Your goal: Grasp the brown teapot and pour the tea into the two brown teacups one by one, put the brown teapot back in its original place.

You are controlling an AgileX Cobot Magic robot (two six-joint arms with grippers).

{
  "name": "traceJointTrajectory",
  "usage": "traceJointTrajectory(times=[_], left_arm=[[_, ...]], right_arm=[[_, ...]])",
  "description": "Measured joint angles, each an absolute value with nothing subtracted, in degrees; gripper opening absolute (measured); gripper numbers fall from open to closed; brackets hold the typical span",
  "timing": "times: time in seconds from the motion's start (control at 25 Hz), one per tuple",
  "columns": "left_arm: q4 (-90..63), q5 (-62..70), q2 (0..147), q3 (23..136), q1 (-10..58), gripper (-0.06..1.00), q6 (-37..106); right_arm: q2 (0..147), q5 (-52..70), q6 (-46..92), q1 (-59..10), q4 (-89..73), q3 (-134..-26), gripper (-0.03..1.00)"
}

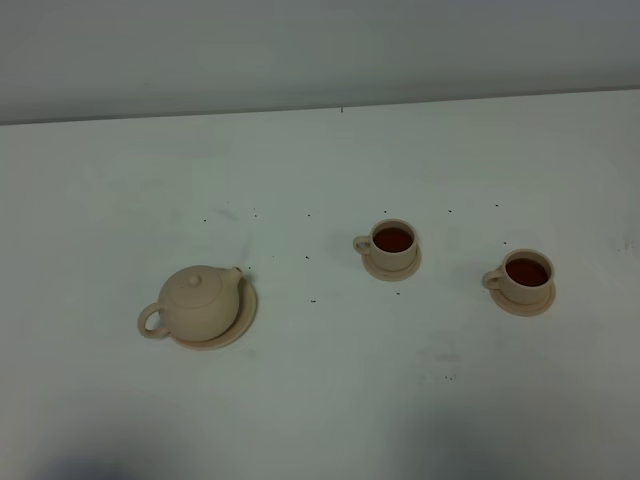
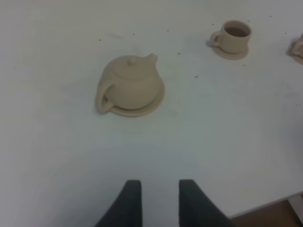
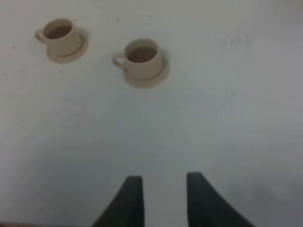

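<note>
One white table (image 1: 320,400), dark specks, pale wall (image 1: 300,50).

White speckled table (image 1: 320,400) against grey wall (image 1: 320,50).

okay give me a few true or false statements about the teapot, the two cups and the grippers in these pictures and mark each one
1. The squat tan ceramic teapot sits on its round tan saucer. True.
2. Both small tan ceramic teacups are empty. False: each holds dark tea.
3. The left gripper is holding the teapot. False: its fingers stand apart with nothing between them, away from the teapot.
4. Each teacup stands on its own small saucer. True.
5. The right gripper grips a teacup. False: it is open, clear of both.
</note>
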State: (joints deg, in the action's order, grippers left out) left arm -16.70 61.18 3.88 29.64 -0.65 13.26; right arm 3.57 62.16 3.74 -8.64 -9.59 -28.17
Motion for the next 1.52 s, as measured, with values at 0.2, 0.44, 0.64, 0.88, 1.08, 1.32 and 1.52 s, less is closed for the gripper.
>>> traceJointTrajectory(times=[0.2,0.44,0.64,0.88,1.08,1.32,1.52], left_arm=[[-16.7,61.18,3.88,29.64,-0.65,0.22,13.26],[-16.7,61.18,3.88,29.64,-0.65,0.22,13.26],[-16.7,61.18,3.88,29.64,-0.65,0.22,13.26],[-16.7,61.18,3.88,29.64,-0.65,0.22,13.26],[-16.7,61.18,3.88,29.64,-0.65,0.22,13.26],[-16.7,61.18,3.88,29.64,-0.65,0.22,13.26],[-16.7,61.18,3.88,29.64,-0.65,0.22,13.26]], right_arm=[[3.57,62.16,3.74,-8.64,-9.64,-28.17,0.24],[3.57,62.16,3.74,-8.64,-9.64,-28.17,0.24],[3.57,62.16,3.74,-8.64,-9.64,-28.17,0.24],[3.57,62.16,3.74,-8.64,-9.59,-28.17,0.24],[3.57,62.16,3.74,-8.64,-9.59,-28.17,0.24],[3.57,62.16,3.68,-8.64,-9.64,-28.17,0.24],[3.57,62.16,3.68,-8.64,-9.64,-28.17,0.24]])
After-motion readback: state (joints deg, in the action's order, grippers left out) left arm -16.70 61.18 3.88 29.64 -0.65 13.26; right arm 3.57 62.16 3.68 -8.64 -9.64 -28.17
